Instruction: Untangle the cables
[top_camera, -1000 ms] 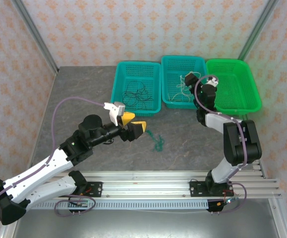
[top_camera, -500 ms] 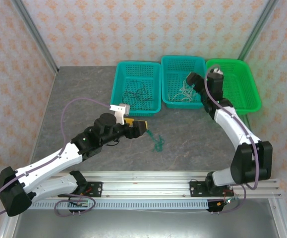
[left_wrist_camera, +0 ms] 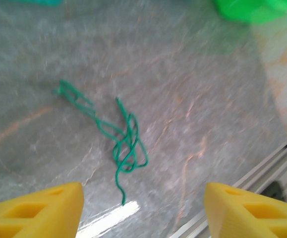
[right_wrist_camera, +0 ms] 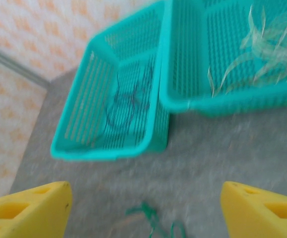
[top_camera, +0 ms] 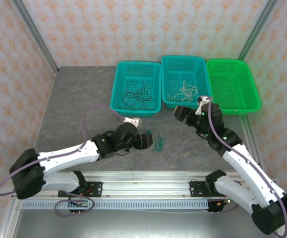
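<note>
Thin green cable [top_camera: 159,144] lies loose on the grey stone-look tabletop [top_camera: 79,104], clear of all baskets. Thin black wires [top_camera: 135,94] sit in the left teal mesh basket [top_camera: 117,82]. Whitish wires [top_camera: 184,91] sit in the middle teal mesh basket [top_camera: 183,59]. The bright green mesh basket [top_camera: 232,84] has nothing in it.

The left gripper [top_camera: 144,140] is just beside the green cable at its 9 o'clock, yellow fingers spread wide, nothing between them. The right gripper [top_camera: 179,113] is near, at the cable's 1 o'clock, also wide and empty.

Risks:
- Both arms are near one small cable, so the fingers could clash if both go in.
- The cable lies flat on the tabletop, so fingertips may scrape the surface or miss.
- Pinching one strand of the looped end and pulling would likely cinch it tighter.
- Both wrist views are blurred, so aim is doubtful.

Views:
- Top view gives arm spacing and all three baskets.
- Left wrist view resolves the cable: a looped bundle towards 6 o'clock and a straggling tail towards 10 o'clock.
- Right wrist view has the cable at its 6 o'clock edge, with both teal baskets beyond.
</note>
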Available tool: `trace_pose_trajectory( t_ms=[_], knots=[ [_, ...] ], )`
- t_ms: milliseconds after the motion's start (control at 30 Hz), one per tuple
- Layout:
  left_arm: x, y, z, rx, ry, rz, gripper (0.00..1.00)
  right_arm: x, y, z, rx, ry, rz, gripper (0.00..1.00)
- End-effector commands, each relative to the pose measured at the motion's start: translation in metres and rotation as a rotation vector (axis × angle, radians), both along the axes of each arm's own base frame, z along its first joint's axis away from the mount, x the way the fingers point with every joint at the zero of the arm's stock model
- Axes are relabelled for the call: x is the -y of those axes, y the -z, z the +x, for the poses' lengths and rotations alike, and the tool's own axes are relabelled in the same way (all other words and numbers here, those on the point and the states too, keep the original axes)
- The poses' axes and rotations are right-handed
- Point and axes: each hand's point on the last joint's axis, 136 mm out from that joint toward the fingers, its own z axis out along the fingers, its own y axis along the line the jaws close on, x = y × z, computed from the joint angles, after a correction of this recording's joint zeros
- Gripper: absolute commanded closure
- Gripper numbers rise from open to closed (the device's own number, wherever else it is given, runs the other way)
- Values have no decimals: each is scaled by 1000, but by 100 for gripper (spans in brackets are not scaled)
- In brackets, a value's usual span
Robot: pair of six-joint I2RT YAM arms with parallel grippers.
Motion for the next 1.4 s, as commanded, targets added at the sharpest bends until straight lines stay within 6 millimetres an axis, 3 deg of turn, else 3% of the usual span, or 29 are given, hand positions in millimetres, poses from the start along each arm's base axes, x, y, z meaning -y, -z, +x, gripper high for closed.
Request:
trace_pose_trajectory(
  t_ms=[0, 133, 267, 433, 500, 600, 767, 833, 1000, 1133, 1200, 1367],
  knots=[
    [1, 32, -8, -120, -36, 62, 37, -15, 62, -34, -310, -40, 15, 24],
    [16, 57, -10, -193, -28, 44, 38, -32, 84, -40, -399, -92, -1, 26],
    [35, 65, -8, -233, -23, -29, 37, -55, 108, -42, -481, -151, 6, 26],
    [42, 71, -4, -238, -31, -56, 45, -64, 138, -40, -557, -150, -16, 26],
    [45, 74, -2, -240, -25, -55, 52, -67, 144, -39, -575, -147, -7, 26],
    [48, 79, -1, -249, -32, -57, 73, -67, 151, -40, -599, -132, -6, 26],
    [44, 84, -3, -250, -32, -39, 100, -66, 164, -44, -635, -125, -42, 28],
    [43, 85, -4, -251, -26, -33, 100, -69, 168, -45, -638, -133, -72, 28],
    [41, 84, -4, -245, -24, -25, 100, -76, 183, -40, -662, -134, -142, 44],
    [40, 81, -4, -234, -23, -20, 100, -81, 195, -39, -678, -163, -196, 47],
    [38, 80, -3, -230, -27, -13, 100, -78, 201, -38, -683, -160, -224, 53],
    [25, 79, -3, -214, -53, 24, 100, -36, 204, -25, -616, -20, -424, 83]
  ],
)
